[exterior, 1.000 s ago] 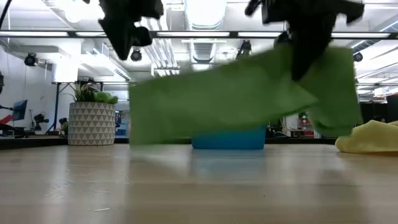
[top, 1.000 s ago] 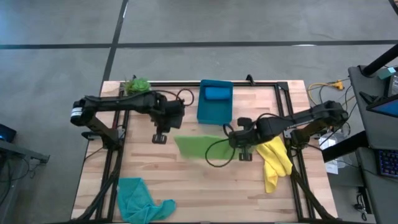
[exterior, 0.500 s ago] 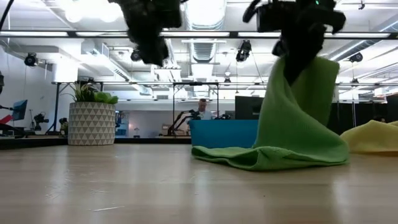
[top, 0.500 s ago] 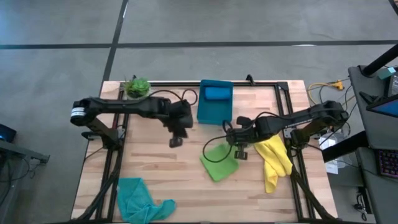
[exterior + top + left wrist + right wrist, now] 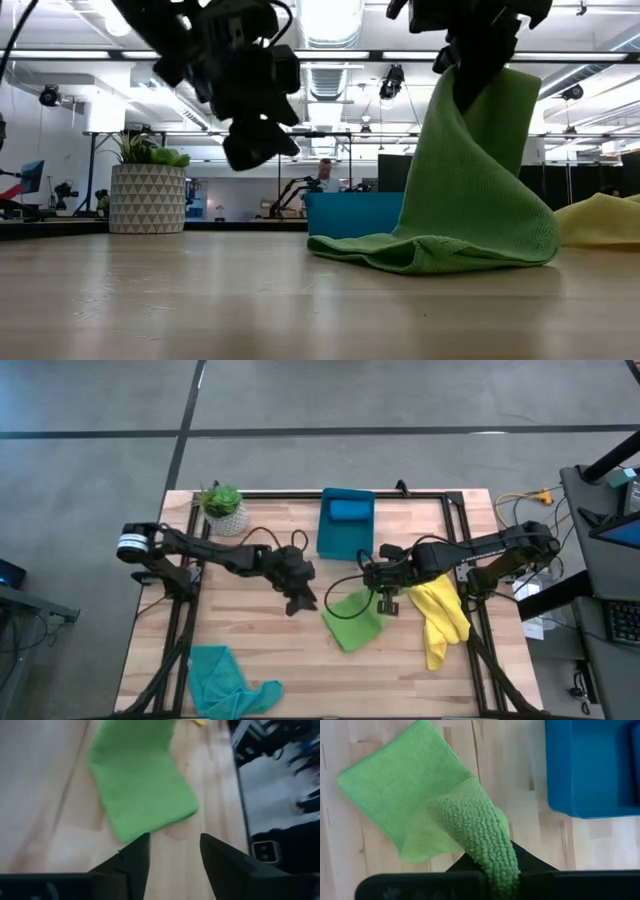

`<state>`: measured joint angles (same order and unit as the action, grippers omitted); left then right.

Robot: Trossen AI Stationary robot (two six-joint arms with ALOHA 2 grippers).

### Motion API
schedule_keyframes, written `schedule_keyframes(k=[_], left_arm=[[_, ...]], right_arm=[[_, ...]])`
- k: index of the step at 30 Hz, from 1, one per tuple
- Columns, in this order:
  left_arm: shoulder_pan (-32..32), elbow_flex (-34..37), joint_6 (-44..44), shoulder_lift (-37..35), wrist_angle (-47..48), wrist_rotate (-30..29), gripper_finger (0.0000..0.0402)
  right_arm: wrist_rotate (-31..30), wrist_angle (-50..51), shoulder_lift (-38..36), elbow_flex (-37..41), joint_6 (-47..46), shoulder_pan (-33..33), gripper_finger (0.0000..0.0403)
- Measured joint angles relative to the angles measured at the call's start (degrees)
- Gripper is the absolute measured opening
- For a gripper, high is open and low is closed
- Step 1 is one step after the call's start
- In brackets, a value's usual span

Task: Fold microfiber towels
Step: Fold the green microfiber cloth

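Note:
The lime green towel (image 5: 352, 622) lies partly on the table at mid-right, its upper end hanging from my right gripper (image 5: 385, 603), which is shut on it. My left gripper (image 5: 298, 604) hovers just left of the towel, above the table. It is open with nothing between its fingers (image 5: 135, 862), and the towel's flat part (image 5: 142, 795) lies ahead of them. The yellow towel (image 5: 440, 618) lies crumpled at the right. The teal towel (image 5: 225, 680) lies crumpled at the near left. A blue towel (image 5: 348, 510) rests inside the bin. My right gripper pinches a bunched end of the green towel (image 5: 492, 852) between its two fingers, coming steeply from above. The towel hangs below the fingers (image 5: 480, 130) in a slack drape. Its lower part (image 5: 430, 255) rests folded over on the table.
A rigid blue bin (image 5: 330, 545) stands at the far middle, just behind the green towel. A potted plant (image 5: 222, 508) stands at the far left. Black frame rails run along the table's left, right and far sides. Bare wood shows between the teal and green towels.
The green towel, a second ago spread out in the air below my right gripper, has dropped. Its lower part now lies folded on the table while its upper end stays held. My left gripper has come down and toward the table's right, toward the towel, turning as it went.

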<state>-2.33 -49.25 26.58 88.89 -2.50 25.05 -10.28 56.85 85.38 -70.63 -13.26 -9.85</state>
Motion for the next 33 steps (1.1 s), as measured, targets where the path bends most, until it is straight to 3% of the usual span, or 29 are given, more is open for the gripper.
schedule_keyframes(k=[5,11,14,16,30,33], left_arm=[[3.2,-1.0,4.4,5.5,-13.4,-1.2,0.0150],[6.2,-9.0,3.5,18.2,-12.8,-3.5,0.0079],[7.8,-13.9,2.6,23.1,-5.7,-8.6,0.0022],[8.2,-16.0,2.7,24.8,3.8,-10.8,0.0008],[11.8,-16.6,-12.3,15.3,37.0,-10.7,0.0000],[11.9,-15.6,-13.7,14.0,40.7,-10.6,0.0000]], right_arm=[[0.0,0.3,0.0,0.1,0.0,0.0,0.0009],[0.2,1.5,0.0,0.3,-0.3,0.0,0.0009],[1.3,3.0,0.0,0.3,-0.2,0.0,0.0008],[5.1,2.9,0.0,0.3,-0.2,0.1,0.0009],[33.2,-4.6,3.6,1.1,-4.6,-3.0,0.0009],[35.2,-8.8,6.1,2.0,-4.3,-5.5,0.0009]])
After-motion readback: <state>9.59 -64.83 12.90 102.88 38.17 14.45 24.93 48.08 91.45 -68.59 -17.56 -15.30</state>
